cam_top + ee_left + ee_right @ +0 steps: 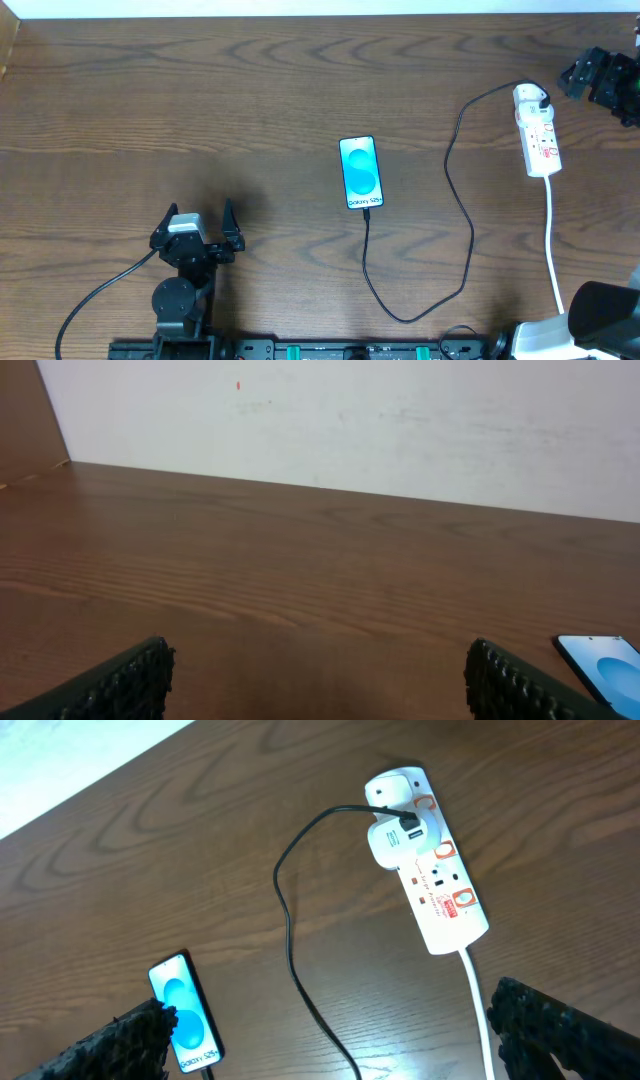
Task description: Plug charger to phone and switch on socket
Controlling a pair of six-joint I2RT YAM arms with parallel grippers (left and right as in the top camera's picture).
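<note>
The phone (360, 172) lies flat mid-table, its blue screen lit; it also shows as the phone (185, 1012) and the phone (605, 665). The charger's thin black cable (468, 225) meets the phone's bottom edge, loops toward the front and rises to its white adapter (395, 838), which sits in the socket (538, 132). The socket (435, 880) is a white strip with red marks. My left gripper (198, 214) stands open near the front left, with nothing between its fingers (130, 682). My right gripper (328, 1010) hovers open above the table, apart from the socket.
The socket's white cord (553, 240) runs toward the front right edge. The right arm (605, 80) sits at the back right, beside the socket. A pale wall (350, 430) borders the far edge of the table. A robot cable (90, 300) trails at the front left.
</note>
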